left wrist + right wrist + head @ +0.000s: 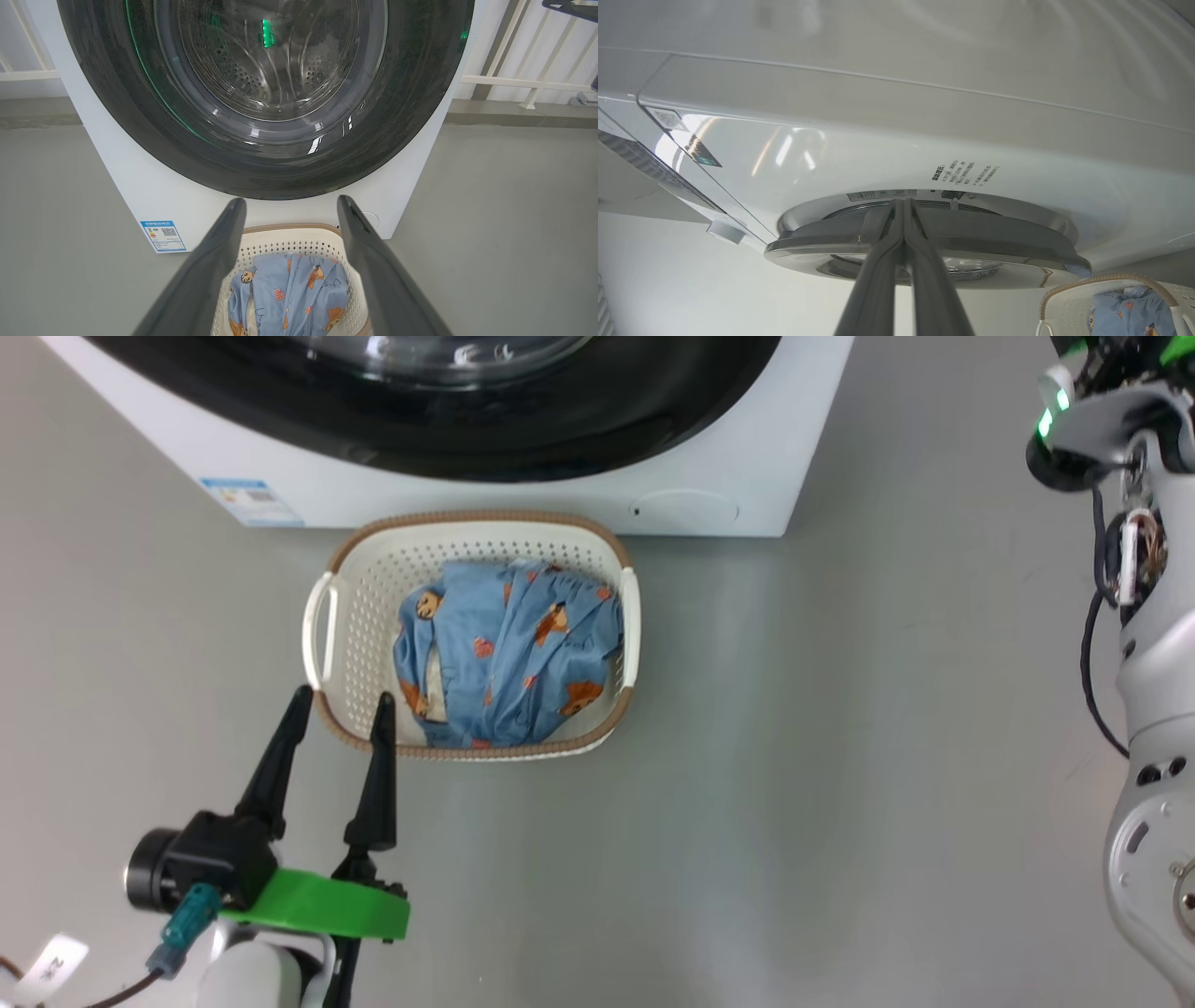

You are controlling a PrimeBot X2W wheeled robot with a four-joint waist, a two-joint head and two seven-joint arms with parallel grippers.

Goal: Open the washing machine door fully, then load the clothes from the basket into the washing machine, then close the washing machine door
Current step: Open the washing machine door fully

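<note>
A big white front-loading washing machine (420, 495) stands on the grey floor (840, 756), with a blue energy sticker (250, 501) and a round flap (683, 510) low on its front. Its round glossy black-rimmed door (266, 168) stands ajar. Just before it, under the door, sits a small cream perforated plastic basket (373, 597) holding crumpled light blue bear-print clothes (509, 653). The left gripper (342, 695) hovers over the basket's near-left corner, fingers spread wide, holding nothing. The right gripper (901, 201) points at the door's edge, fingers pressed together, empty.

Black fingers (278, 761); green bracket (317, 903); grey arm (1158, 709)
</note>
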